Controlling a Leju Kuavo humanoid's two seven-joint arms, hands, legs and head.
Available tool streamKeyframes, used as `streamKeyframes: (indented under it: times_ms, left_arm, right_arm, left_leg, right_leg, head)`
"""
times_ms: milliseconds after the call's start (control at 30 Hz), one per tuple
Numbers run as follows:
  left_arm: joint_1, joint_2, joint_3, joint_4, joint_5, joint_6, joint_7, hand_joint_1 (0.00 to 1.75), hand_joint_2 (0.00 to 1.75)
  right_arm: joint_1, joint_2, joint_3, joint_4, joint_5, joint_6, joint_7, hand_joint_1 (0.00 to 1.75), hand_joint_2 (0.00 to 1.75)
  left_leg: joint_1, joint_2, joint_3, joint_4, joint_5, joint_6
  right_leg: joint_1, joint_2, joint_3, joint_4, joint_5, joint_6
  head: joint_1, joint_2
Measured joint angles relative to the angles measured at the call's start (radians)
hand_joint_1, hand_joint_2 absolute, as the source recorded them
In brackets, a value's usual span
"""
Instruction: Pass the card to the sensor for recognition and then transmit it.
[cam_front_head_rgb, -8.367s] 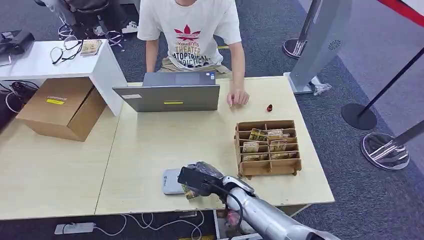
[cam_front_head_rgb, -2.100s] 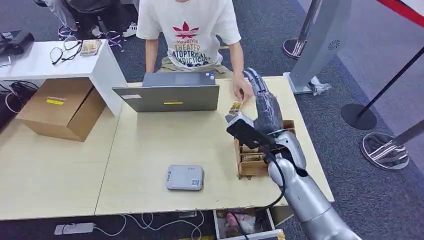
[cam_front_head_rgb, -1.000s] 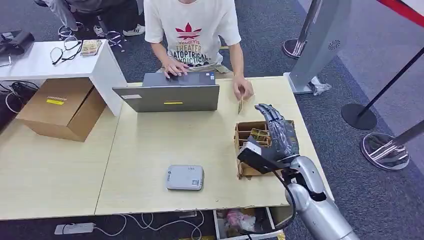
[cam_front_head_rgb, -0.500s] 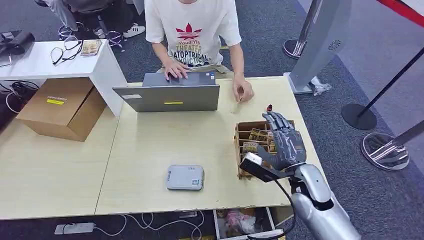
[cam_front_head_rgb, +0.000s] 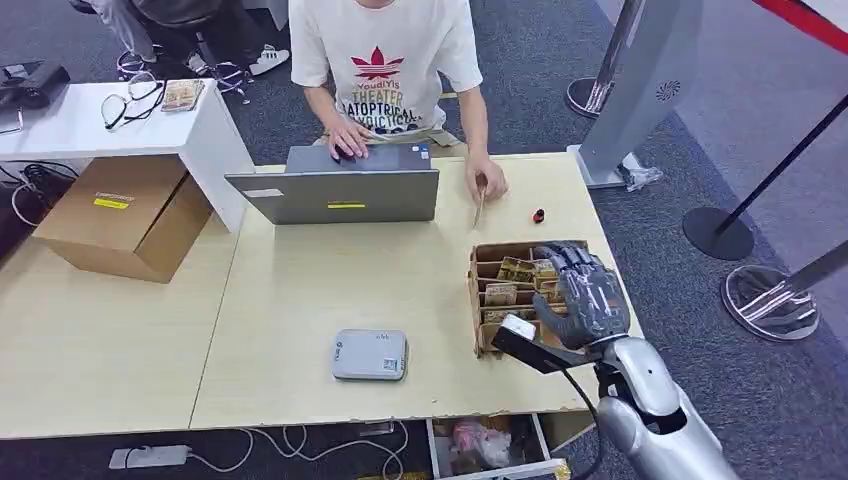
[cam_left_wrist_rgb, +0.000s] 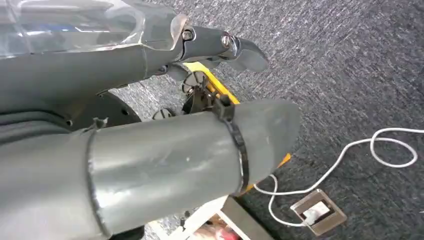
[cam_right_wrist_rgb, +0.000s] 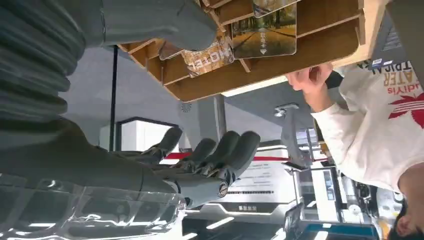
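Now the card (cam_front_head_rgb: 479, 208) is pinched in the person's hand (cam_front_head_rgb: 488, 186) by the laptop (cam_front_head_rgb: 335, 194), no longer with the robot: the handover looks done. Emptied, the right hand (cam_front_head_rgb: 585, 292) has drawn back, fingers loosely spread above the wooden card rack (cam_front_head_rgb: 483, 342). Nearer, the sensor (cam_front_head_rgb: 370, 355) lies unobstructed

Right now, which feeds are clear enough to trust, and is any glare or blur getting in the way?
Head view: even light, sharp across the table; the right hand over the card rack reads clearly. Right wrist view: turned, card print sharp, bright reflections on the clear cover. Left wrist view: the arm blocks most of it; the floor cable is in focus.
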Motion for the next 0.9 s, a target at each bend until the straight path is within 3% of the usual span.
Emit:
streamKeyframes:
  times_ms: [233, 267, 333, 500, 833, 900]
  left_arm:
    - [-0.008, 0.0, 0.021, 0.0, 0.001, 0.0, 0.0, 0.0, 0.0]
    - [-0.011, 0.0, 0.023, 0.0, 0.002, -0.001, 0.0, 0.0, 0.0]
    - [-0.015, 0.0, 0.027, 0.002, 0.002, -0.003, -0.001, 0.0, 0.0]
    - [-0.022, 0.0, 0.035, 0.014, -0.001, -0.011, -0.004, 0.0, 0.0]
    - [-0.031, 0.0, 0.053, 0.042, 0.002, -0.024, -0.002, 0.0, 0.0]
    - [-0.034, 0.001, 0.053, 0.05, 0.003, -0.025, -0.001, 0.0, 0.0]
  right_arm:
    - [0.008, -0.008, -0.001, -0.007, 0.004, 0.01, 0.005, 0.77, 1.75]
    - [0.008, -0.009, -0.001, -0.007, 0.004, 0.013, 0.008, 0.87, 1.75]
    - [0.008, -0.009, -0.001, -0.007, 0.004, 0.015, 0.009, 0.77, 1.75]
    - [0.008, -0.009, -0.002, 0.0, -0.002, 0.026, 0.01, 0.84, 1.75]
    - [0.007, -0.009, -0.018, 0.04, -0.016, 0.032, 0.0, 0.73, 1.75]
    - [0.006, -0.009, -0.019, 0.05, -0.02, 0.034, 0.0, 0.8, 1.75]
  left_leg:
    - [0.0, 0.0, 0.0, 0.0, 0.0, 0.0]
    - [0.0, 0.0, 0.0, 0.0, 0.0, 0.0]
    - [0.0, 0.0, 0.0, 0.0, 0.0, 0.0]
    - [0.0, 0.0, 0.0, 0.0, 0.0, 0.0]
    - [0.0, 0.0, 0.0, 0.0, 0.0, 0.0]
    - [0.0, 0.0, 0.0, 0.0, 0.0, 0.0]
  right_leg:
    - [0.0, 0.0, 0.0, 0.0, 0.0, 0.0]
    - [0.0, 0.0, 0.0, 0.0, 0.0, 0.0]
    - [0.0, 0.0, 0.0, 0.0, 0.0, 0.0]
    - [0.0, 0.0, 0.0, 0.0, 0.0, 0.0]
    - [0.0, 0.0, 0.0, 0.0, 0.0, 0.0]
    - [0.0, 0.0, 0.0, 0.0, 0.0, 0.0]
  head:
    - [0.0, 0.0]
    - [0.0, 0.0]
    - [0.0, 0.0]
    - [0.0, 0.0]
    - [0.0, 0.0]
    - [0.0, 0.0]
